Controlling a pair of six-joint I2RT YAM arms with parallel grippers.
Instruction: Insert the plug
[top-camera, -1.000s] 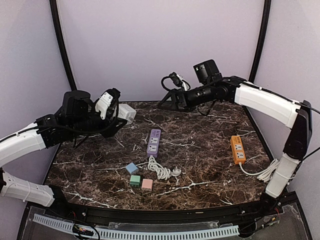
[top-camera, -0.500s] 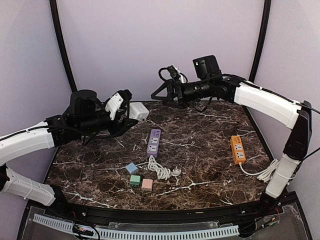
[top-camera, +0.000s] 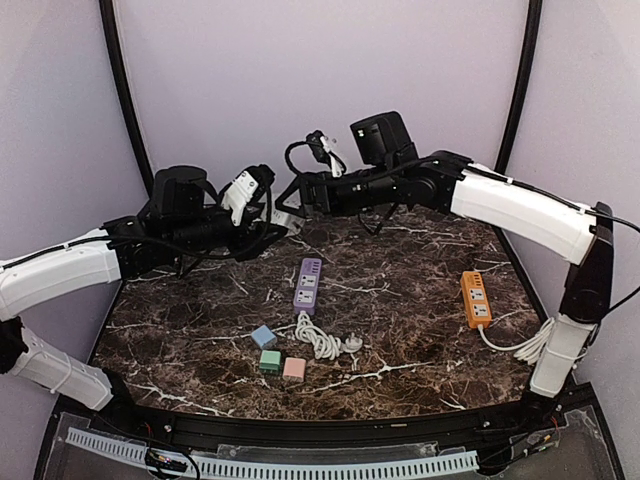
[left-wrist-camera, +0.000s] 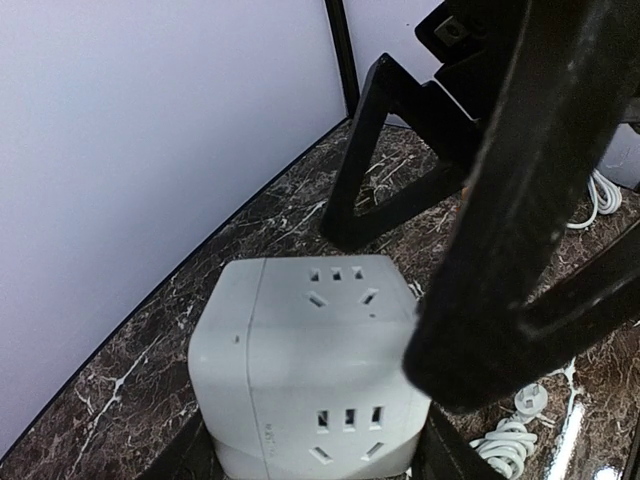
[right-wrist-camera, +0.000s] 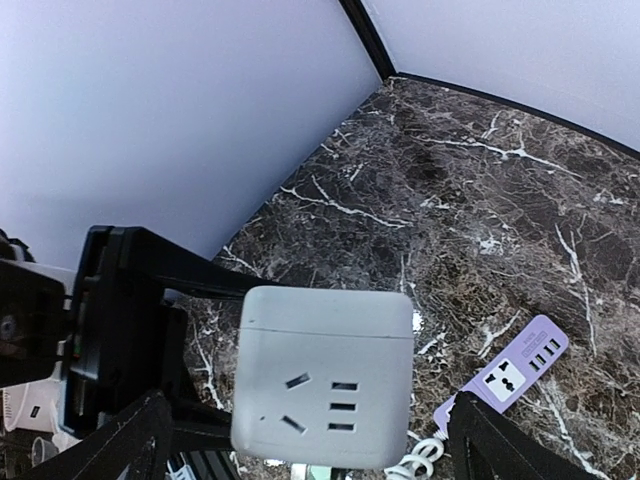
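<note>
Left jaws: clamped on the white cube socket (left-wrist-camera: 310, 350) at its lower sides and carrying it clear of the counter (top-camera: 420, 300), the grip unchanged over the last second. Right jaws: spread wide and empty, with one finger beyond the cube and the other on its near side, so the cube sits in the gap without visible contact. A second ago the left arm (top-camera: 60, 275) held the cube over the back left of the counter, and the right arm (top-camera: 510, 205) stood well apart from it at the back, right of centre. Both arms have since swung inward, and they now meet at the back centre. This convergence reads as preparation for a handover or a two-sided hold on the socket, though which of the two cannot be told. The plug (top-camera: 352, 343) lies untouched on the counter at the end of the coiled white cord (top-camera: 320, 338), just in front of the purple power strip (top-camera: 308, 284) and well apart from both jaws. Insertion has therefore not begun. The socket must first be settled in one grip or set down, so that a free arm can go down and collect the plug.
</note>
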